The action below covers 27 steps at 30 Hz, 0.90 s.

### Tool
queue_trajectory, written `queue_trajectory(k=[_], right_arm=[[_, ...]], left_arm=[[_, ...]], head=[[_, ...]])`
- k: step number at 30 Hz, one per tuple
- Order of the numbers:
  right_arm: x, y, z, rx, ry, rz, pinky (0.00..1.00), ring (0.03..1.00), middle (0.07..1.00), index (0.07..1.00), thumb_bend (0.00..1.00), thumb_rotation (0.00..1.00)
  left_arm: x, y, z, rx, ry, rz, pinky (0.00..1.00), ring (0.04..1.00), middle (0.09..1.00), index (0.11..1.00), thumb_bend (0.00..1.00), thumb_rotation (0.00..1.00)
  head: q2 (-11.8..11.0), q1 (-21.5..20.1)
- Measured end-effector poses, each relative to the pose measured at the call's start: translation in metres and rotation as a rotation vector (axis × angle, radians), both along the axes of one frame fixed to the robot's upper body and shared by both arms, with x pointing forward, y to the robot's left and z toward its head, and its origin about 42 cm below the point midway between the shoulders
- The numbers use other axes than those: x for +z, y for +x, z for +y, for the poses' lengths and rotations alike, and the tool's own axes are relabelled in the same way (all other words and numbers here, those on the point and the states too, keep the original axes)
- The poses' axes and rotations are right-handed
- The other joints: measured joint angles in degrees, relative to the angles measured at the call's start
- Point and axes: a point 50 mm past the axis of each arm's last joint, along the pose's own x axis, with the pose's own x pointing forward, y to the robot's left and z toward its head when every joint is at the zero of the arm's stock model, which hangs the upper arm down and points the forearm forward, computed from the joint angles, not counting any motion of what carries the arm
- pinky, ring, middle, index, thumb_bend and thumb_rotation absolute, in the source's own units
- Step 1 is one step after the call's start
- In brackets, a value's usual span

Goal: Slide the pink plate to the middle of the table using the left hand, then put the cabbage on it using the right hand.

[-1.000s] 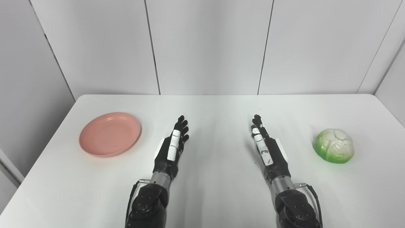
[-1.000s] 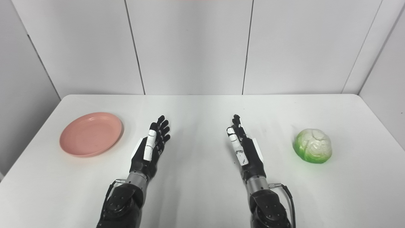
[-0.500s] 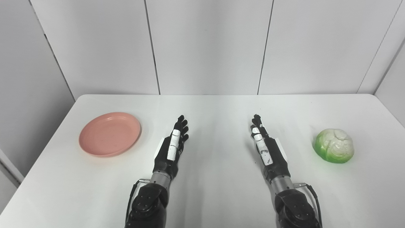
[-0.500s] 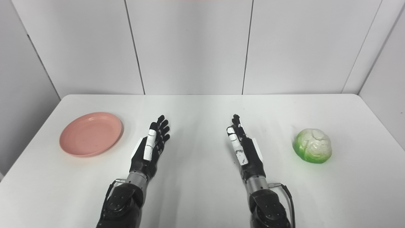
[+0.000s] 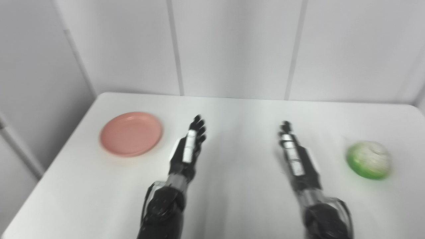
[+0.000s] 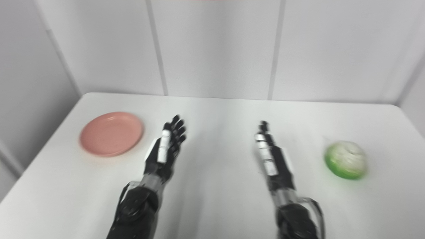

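While blurred, pink plate (image 5: pixel 131 133) beside left hand (image 5: pixel 188 150), untouched

Pink plate (image 5: pixel 131 133): round, shallow, empty, flat on the table at left of frame. Cabbage (image 5: pixel 369 160): green-and-white head, blurred, sat at far right, well apart from the plate.

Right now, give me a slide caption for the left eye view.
Both robot hands open, left beside pink plate, right short of cabbage.
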Motion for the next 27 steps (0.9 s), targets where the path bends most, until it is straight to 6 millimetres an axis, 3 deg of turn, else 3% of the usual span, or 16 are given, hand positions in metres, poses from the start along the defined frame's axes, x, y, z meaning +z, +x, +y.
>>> queue_trajectory(k=[3,6,9,12,14,21,27], right_arm=[[0.002,0.005,-0.011,-0.003,-0.008,-0.045,1.00,1.000,1.000,1.000,0.67,0.95],[0.003,0.010,-0.020,-0.012,-0.011,-0.055,1.00,1.000,1.000,1.000,0.67,0.95],[0.003,0.012,-0.021,-0.002,-0.008,-0.060,1.00,1.000,1.000,1.000,0.66,0.95],[0.003,0.015,-0.023,0.001,-0.014,-0.067,1.00,1.000,1.000,1.000,0.66,0.94],[0.002,0.018,-0.024,-0.004,-0.012,-0.069,1.00,1.000,1.000,1.000,0.66,0.94],[0.004,0.019,-0.026,-0.010,-0.010,-0.091,1.00,1.000,1.000,1.000,0.64,0.95],[0.004,0.019,-0.026,-0.010,-0.010,-0.093,1.00,1.000,1.000,1.000,0.61,0.95]], left_arm=[[0.014,0.012,0.022,0.045,0.028,-0.035,1.00,1.000,1.000,1.000,0.87,1.00],[0.029,0.025,0.047,0.124,0.037,-0.065,1.00,0.948,0.935,0.937,0.89,1.00],[0.038,0.034,0.079,0.234,0.042,-0.074,0.98,0.893,0.878,0.886,0.92,1.00],[0.042,0.037,0.105,0.294,0.061,-0.090,0.94,0.851,0.839,0.849,0.90,1.00],[0.042,0.038,0.121,0.331,0.077,-0.092,0.84,0.809,0.806,0.813,0.86,1.00],[0.053,0.044,0.177,0.472,0.155,-0.092,0.80,0.775,0.764,0.763,0.84,1.00],[0.051,0.046,0.205,0.539,0.203,-0.084,0.78,0.766,0.756,0.759,0.85,1.00]], head=[[-1.93,2.99],[-4.30,5.00],[-4.83,5.36],[-6.15,6.06],[-6.50,6.24],[-6.94,6.85],[-6.77,6.94]])
